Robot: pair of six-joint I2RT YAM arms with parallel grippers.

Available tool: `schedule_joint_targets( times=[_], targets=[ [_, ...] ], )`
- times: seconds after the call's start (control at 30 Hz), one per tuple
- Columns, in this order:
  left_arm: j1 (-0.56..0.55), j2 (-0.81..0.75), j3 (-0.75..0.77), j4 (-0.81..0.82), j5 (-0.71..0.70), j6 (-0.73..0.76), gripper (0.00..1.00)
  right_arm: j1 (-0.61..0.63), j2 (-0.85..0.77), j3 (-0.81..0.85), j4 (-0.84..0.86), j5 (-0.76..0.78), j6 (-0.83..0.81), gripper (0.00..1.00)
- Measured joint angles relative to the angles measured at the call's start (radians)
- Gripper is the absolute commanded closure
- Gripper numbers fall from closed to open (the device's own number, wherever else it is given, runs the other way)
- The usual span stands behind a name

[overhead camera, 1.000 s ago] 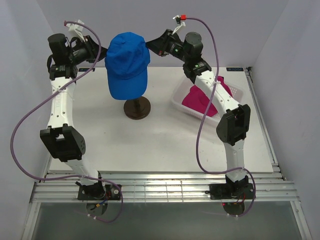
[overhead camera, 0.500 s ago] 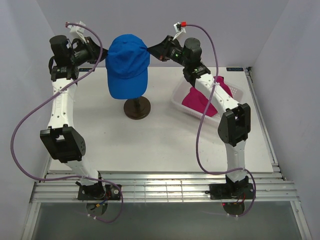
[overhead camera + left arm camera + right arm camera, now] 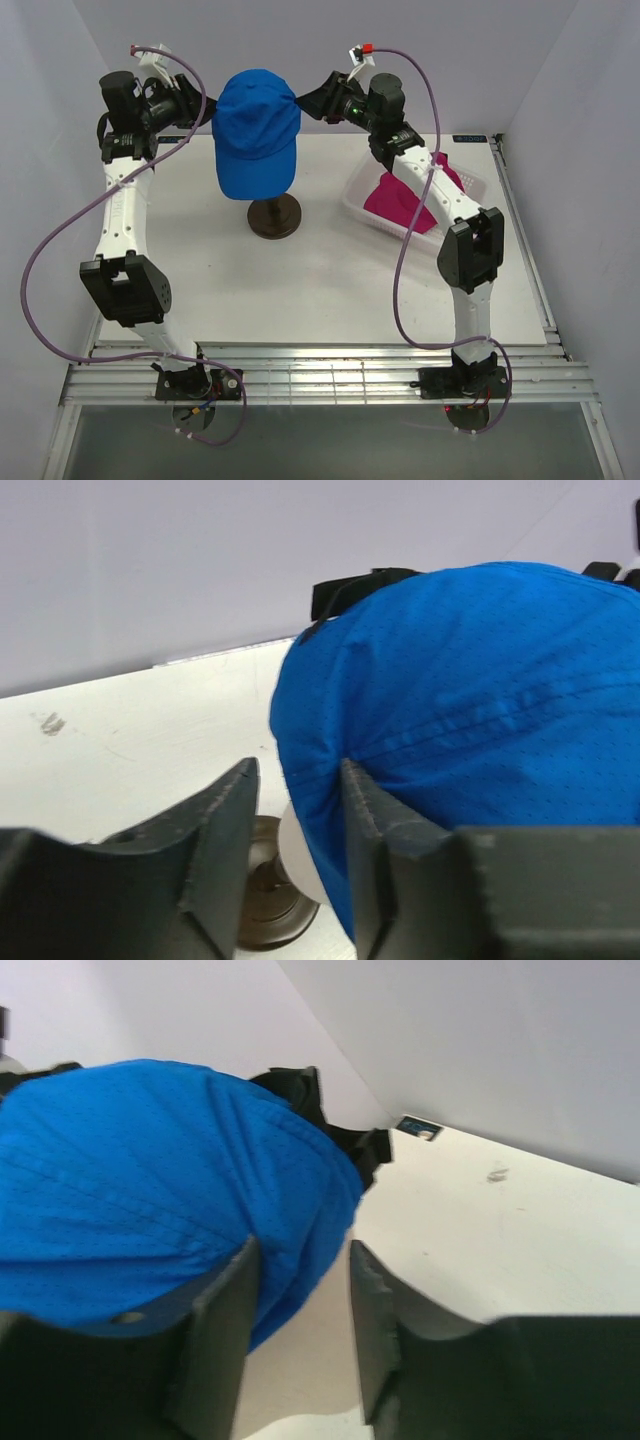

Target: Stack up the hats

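Logged: blue hat (image 3: 256,135) on the stand (image 3: 275,218) near the counter's far edge. Left end effector (image 3: 300,780) and right end effector (image 3: 300,1265) straddled its rim, jaws apart. A magenta hat lay in the basket (image 3: 352,205), far-right corner. I judged the first hat seated; the next move called for fetching the magenta hat.

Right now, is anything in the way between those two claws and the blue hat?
Nothing visible does. The left gripper and the right gripper are each right at one side of the blue cap, fingers parted with its fabric edge reaching between them. The cap sits on the mannequin head.
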Motion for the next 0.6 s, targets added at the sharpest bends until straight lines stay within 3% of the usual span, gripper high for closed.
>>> schedule_joint_targets(
  times=[0.3,0.47,0.6],
  targets=[
    [-0.014,-0.001,0.07,-0.098,-0.126,0.072,0.27,-0.031,-0.076,0.0,-0.177,0.043,-0.095,0.3],
    [-0.016,-0.01,0.072,-0.132,-0.227,0.107,0.18,-0.12,-0.163,-0.034,-0.291,0.084,-0.171,0.25],
    [-0.015,-0.017,0.071,-0.144,-0.266,0.129,0.14,-0.209,-0.282,-0.159,-0.359,0.154,-0.256,0.24]
  ],
)
